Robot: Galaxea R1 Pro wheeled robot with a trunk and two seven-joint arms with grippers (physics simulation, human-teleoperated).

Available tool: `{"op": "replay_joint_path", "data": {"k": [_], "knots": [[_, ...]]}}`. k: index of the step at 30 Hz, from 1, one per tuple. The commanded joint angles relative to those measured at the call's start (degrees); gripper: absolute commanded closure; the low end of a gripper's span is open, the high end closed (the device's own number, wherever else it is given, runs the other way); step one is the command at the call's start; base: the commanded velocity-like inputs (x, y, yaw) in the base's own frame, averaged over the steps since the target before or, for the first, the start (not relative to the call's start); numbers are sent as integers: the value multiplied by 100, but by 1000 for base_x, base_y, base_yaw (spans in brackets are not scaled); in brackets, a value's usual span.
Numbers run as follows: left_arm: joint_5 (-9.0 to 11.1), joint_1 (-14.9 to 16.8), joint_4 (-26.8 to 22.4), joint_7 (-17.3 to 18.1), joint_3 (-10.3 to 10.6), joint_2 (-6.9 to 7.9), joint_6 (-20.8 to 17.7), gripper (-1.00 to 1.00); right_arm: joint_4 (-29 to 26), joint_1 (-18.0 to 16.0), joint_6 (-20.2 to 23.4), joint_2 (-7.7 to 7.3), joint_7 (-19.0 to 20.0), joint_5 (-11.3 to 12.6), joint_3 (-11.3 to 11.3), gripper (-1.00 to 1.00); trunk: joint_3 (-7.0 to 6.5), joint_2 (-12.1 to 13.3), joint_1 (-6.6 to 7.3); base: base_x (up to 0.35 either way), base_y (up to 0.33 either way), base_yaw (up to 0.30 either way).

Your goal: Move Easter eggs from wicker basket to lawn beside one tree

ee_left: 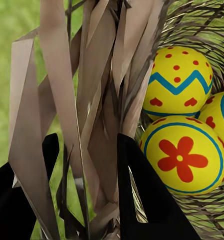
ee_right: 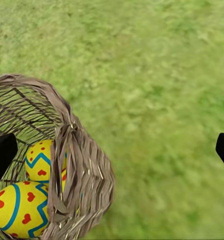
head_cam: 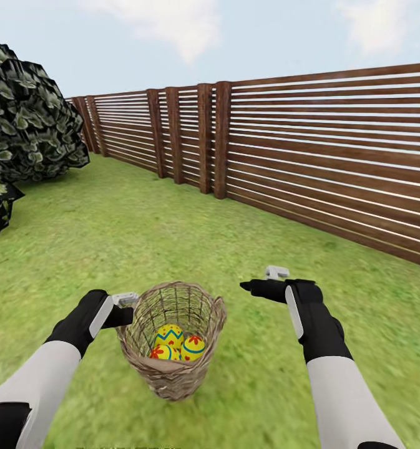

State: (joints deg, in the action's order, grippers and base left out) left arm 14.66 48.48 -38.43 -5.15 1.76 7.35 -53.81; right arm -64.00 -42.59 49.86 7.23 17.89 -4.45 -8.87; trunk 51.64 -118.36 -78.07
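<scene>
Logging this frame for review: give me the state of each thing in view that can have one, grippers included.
wicker basket: roughly upright, holding all three eggs.
Easter eggs: still inside the basket, touching one another, none removed.
left gripper: shut on the basket's rim, fingers either side of the weave.
right gripper: open, empty, beside the basket, apart from it.
lawn: no eggs on it yet.

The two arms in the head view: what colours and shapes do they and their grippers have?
Both arms have smooth white forearms and black, glove-like wrist sections, each with a white strip. The left gripper and right gripper end in black fingers with small pale grey parts. No cables or markings are visible.
</scene>
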Motion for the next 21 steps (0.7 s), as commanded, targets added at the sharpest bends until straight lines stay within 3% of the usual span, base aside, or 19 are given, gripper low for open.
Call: {"op": "replay_joint_path", "data": {"k": [1, 21], "knots": [[116, 4, -7, -56, 17, 4, -16, 100, -7, -4, 23, 6, 48, -47, -19, -100, -7, 39, 24, 0, 0, 244], [116, 4, -4, -56, 0, 12, -23, 100, 2, -4, 23, -2, 48, -38, -27, -100, -256, 841, 463, 0, 0, 243]]}}
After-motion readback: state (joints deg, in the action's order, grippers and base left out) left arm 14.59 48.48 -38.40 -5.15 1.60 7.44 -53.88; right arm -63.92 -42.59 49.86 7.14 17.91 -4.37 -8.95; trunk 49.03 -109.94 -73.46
